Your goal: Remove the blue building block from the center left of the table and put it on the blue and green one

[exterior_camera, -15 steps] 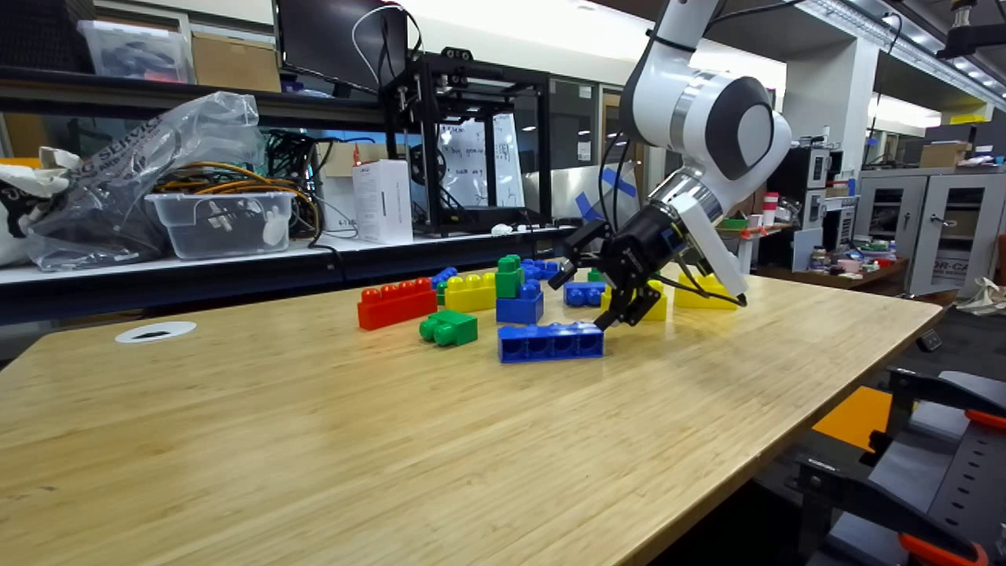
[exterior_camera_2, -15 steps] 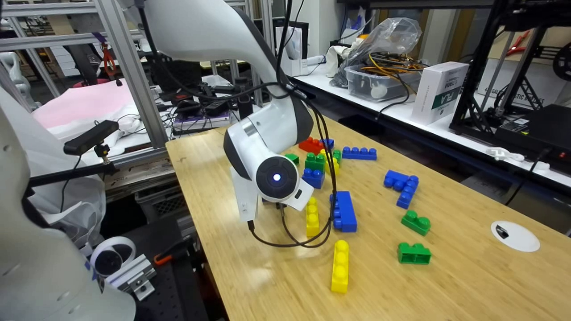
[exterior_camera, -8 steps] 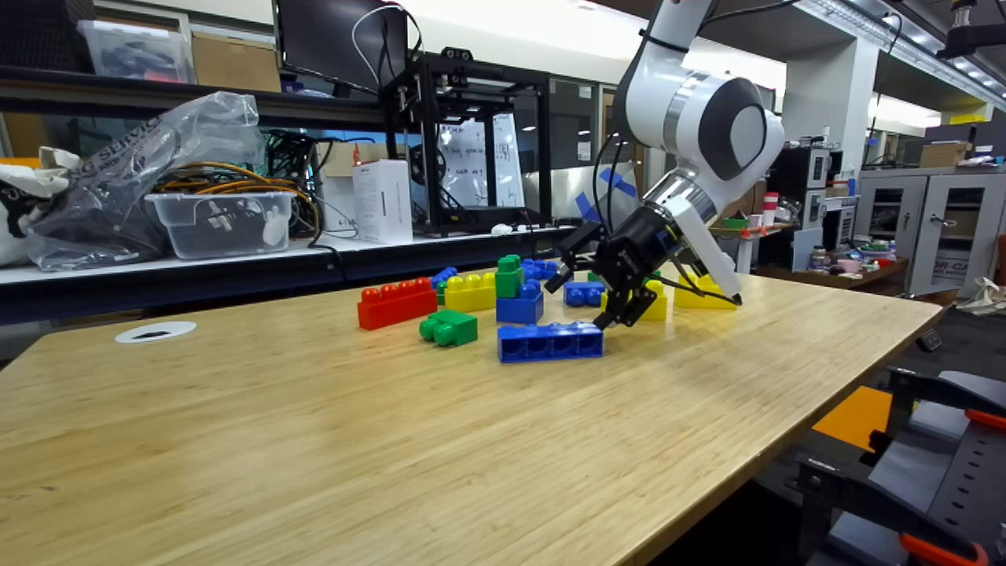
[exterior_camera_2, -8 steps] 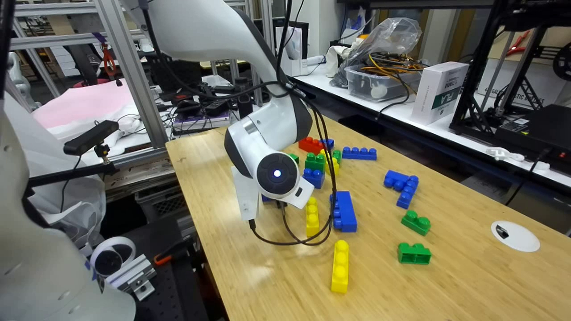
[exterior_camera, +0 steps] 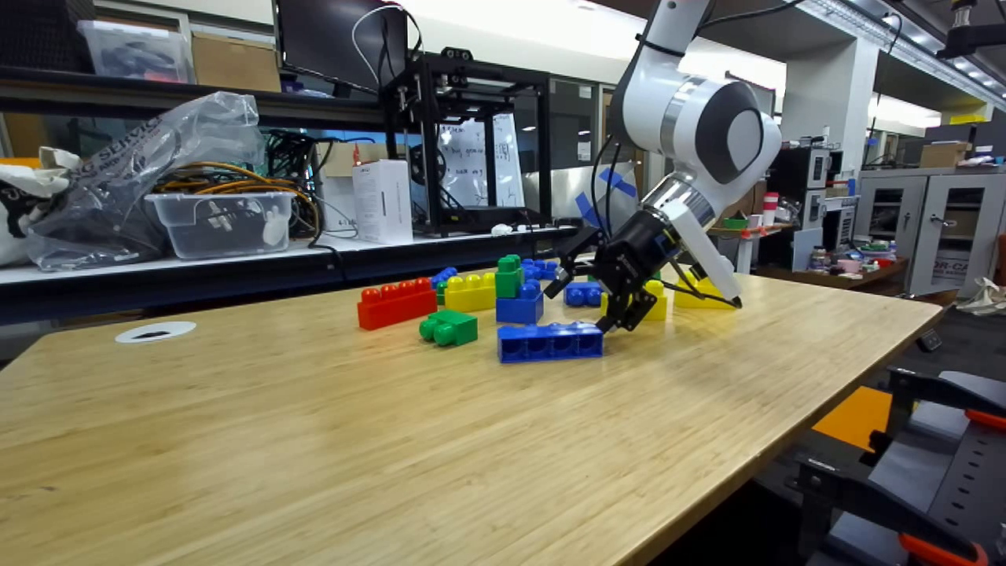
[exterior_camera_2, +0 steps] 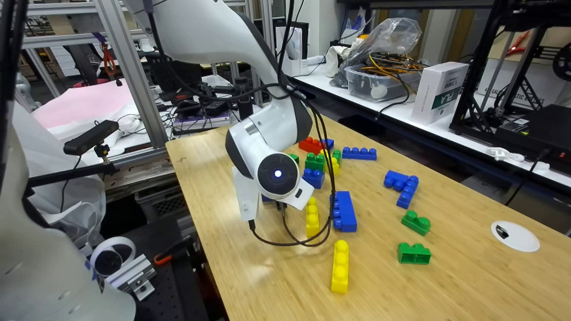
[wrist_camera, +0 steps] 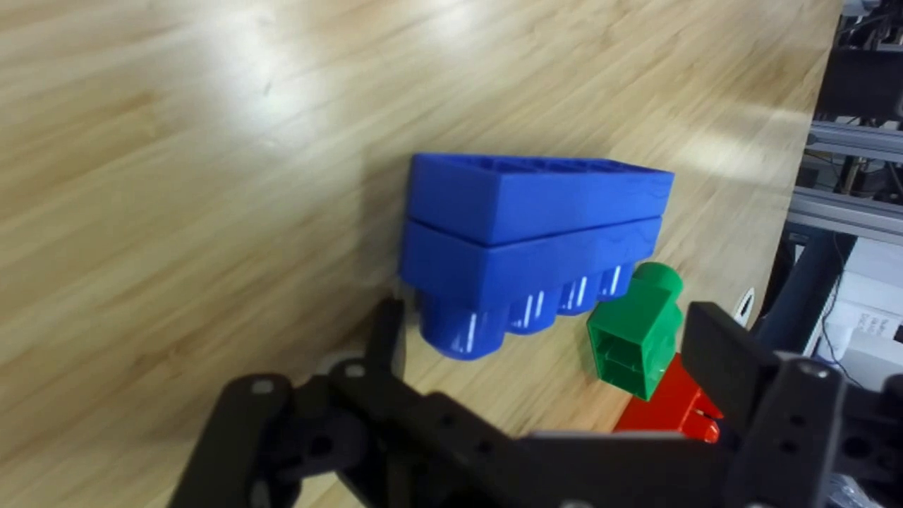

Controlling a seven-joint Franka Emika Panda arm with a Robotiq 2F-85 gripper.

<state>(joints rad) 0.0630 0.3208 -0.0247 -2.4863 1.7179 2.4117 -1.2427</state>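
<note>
The long blue building block [exterior_camera: 550, 343] lies on its side on the light-wood table [exterior_camera: 393, 440], hollow side toward the camera in an exterior view. It shows large in the wrist view [wrist_camera: 543, 204], studs toward my jaws. My gripper [exterior_camera: 578, 309] is open and tilted, low over the table at the block's right end. In the wrist view my open gripper [wrist_camera: 550, 324] has one finger beside the block's near end stud and the other far to the right; contact cannot be told. The blue and green stack [exterior_camera: 519, 306] stands upright behind the block, also visible in an exterior view [exterior_camera_2: 314, 176].
A lone green brick [exterior_camera: 450, 328] and a red brick [exterior_camera: 398, 305] are left of the blue block. Yellow bricks [exterior_camera: 471, 293] and a chunky blue brick [exterior_camera_2: 344, 211] stand near the gripper. Further blue and green bricks [exterior_camera_2: 415, 223] lie spread across the table.
My gripper and arm have shifted slightly left and lower in an exterior view, the upper fingertip dipping a little. The blue block and the other bricks have not visibly moved.
</note>
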